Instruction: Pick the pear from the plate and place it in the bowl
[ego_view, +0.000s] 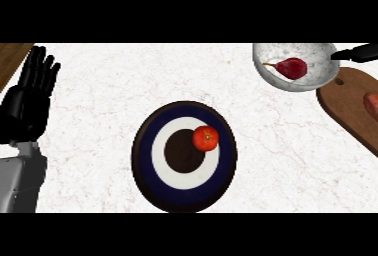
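Note:
The dark red pear (293, 68), with its thin stem pointing left, lies inside the white speckled bowl (269, 52) at the top right. The round plate (148, 165), dark blue with a white ring and a dark centre, sits mid-counter. It holds only a red-orange tomato (206, 138). Only a small black part of my right hand (359, 52) shows at the right edge, just beside the bowl's rim and apart from the pear. At the left edge my left hand (31, 97) rests open with its fingers up, holding nothing.
A wooden cutting board (347, 107) lies at the right under the bowl's edge, with a reddish item (372, 103) cut off by the frame. A wooden corner (11, 55) shows at the top left. White marble counter (96, 100) surrounds the plate.

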